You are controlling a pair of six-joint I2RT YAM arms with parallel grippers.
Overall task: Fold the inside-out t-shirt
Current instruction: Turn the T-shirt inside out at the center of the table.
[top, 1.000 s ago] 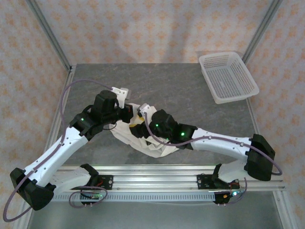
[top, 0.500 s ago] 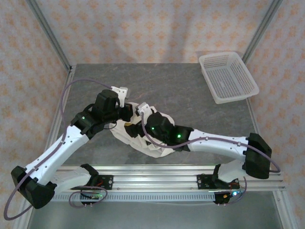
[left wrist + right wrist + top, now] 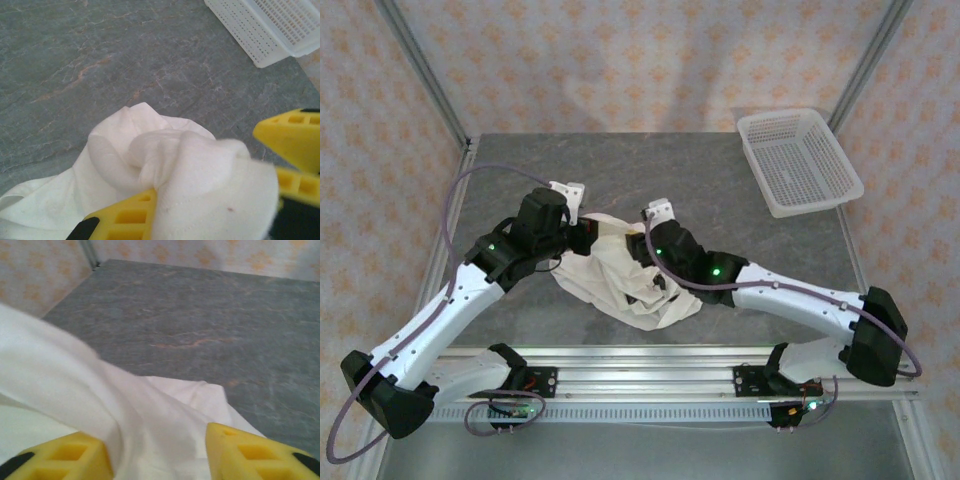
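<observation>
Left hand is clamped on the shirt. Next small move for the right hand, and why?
Probably close the right hand on the white cotton t-shirt lying between its spread yellow fingers. The left hand pinches a bunch and the shirt lies crumpled on the grey table; a second grip could spread it.

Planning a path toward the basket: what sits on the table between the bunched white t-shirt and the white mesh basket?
Nothing: the top view shows bare grey table from the t-shirt to the basket; the left wrist view agrees.
</observation>
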